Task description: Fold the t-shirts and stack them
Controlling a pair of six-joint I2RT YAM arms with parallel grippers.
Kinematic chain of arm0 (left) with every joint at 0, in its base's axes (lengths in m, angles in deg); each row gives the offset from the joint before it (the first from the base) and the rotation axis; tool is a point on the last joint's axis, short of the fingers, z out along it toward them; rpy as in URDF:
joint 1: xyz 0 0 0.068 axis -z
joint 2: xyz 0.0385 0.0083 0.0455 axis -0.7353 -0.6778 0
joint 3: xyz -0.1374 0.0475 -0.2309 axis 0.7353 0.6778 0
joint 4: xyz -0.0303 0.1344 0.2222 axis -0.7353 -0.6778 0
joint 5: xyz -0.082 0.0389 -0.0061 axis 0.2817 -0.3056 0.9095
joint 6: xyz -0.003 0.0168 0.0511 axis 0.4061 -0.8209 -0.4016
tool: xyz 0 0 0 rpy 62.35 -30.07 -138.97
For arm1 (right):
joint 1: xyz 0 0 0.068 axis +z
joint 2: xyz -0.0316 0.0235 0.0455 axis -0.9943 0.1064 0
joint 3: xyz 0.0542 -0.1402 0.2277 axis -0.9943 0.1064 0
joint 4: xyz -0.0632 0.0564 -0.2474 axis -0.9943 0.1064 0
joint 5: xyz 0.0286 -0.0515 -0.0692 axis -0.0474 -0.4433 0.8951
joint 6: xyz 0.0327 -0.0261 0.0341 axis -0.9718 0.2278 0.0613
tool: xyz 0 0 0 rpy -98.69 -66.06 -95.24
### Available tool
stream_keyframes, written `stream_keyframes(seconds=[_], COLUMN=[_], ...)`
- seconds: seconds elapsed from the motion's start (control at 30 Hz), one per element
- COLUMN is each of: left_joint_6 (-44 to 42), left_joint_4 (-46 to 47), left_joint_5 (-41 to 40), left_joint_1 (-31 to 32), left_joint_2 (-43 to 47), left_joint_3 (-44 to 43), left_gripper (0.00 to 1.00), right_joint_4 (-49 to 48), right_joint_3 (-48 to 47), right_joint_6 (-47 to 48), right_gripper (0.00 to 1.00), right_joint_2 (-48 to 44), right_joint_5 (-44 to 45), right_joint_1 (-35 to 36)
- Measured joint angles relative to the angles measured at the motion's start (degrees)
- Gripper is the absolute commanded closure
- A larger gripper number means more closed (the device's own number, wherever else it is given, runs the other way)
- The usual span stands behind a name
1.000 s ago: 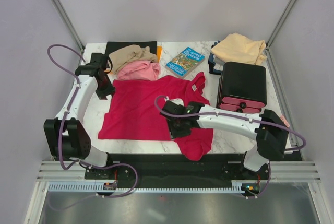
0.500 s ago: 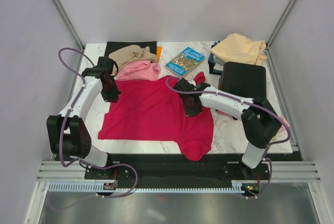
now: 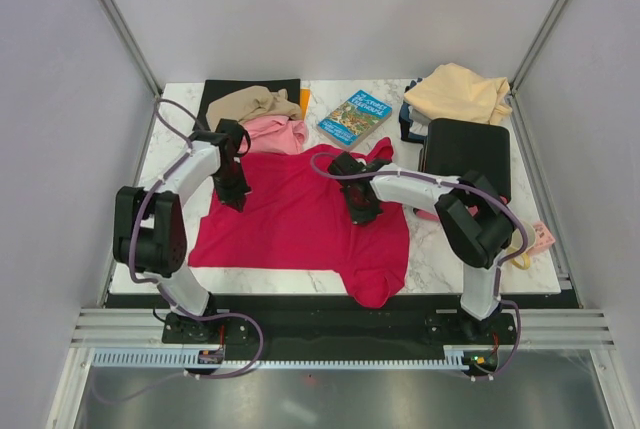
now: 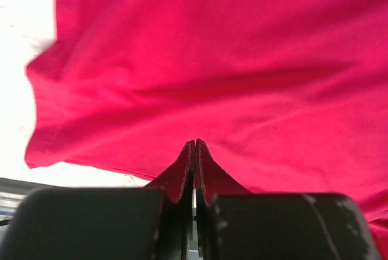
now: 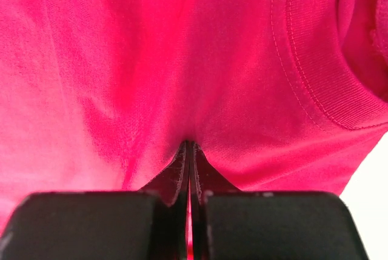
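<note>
A crimson red t-shirt [image 3: 295,219] lies spread on the marble table. My left gripper [image 3: 238,197] is shut, empty, hovering above the cloth near the shirt's upper left edge; in the left wrist view its tips [image 4: 194,143] are above red fabric [image 4: 212,60]. On the upper right part of the shirt, below the collar [image 5: 309,78], my right gripper [image 3: 362,214] is shut on a pucker of red cloth [image 5: 121,60], which gathers at the tips [image 5: 190,143]. A pink t-shirt [image 3: 268,134] and a tan-brown one [image 3: 250,102] lie crumpled at the back left. A peach-cream t-shirt [image 3: 458,92] sits at the back right.
A blue illustrated book [image 3: 355,117] lies behind the red shirt. A black mat [image 3: 225,89] lies under the tan-brown shirt. A black drawer box [image 3: 462,154] stands at the right, close to my right arm. Bare marble [image 4: 24,42] shows left of the shirt.
Both grippers went from open to shut. My left gripper moved right over the shirt's upper left. My right gripper swung from the lower hem up near the collar.
</note>
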Motion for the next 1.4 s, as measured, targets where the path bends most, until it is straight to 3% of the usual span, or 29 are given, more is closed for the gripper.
stream_keyframes(seconds=[0.53,1.03,1.17,1.23,1.4], left_joint_6=[3.2,5.3,5.7,5.8,6.0], left_joint_4=[3.2,3.1,2.4,1.0,-3.6], left_joint_5=[3.0,6.8,6.5,6.2,5.2], left_joint_1=[5.9,8.5,8.5,8.5,8.5], left_joint_2=[-8.1,1.9,4.2,4.5,5.2], left_joint_3=[5.6,19.7,21.8,20.9,9.4], left_gripper=[0.98,0.98,0.94,0.84,0.76], right_joint_4=[-3.0,3.4,8.1,10.3,13.6], right_joint_3=[13.0,18.8,13.8,8.2,-12.6], right_joint_6=[-3.5,-7.3,-7.6,-7.5,-4.7], right_gripper=[1.00,0.98,0.83,0.77,0.70], right_joint_2=[-9.7,-16.1,-18.3,-18.9,-18.1], right_joint_5=[-6.1,-8.4,-7.6,-6.5,-2.6], right_joint_1=[-0.4,1.6,1.7,1.7,0.4])
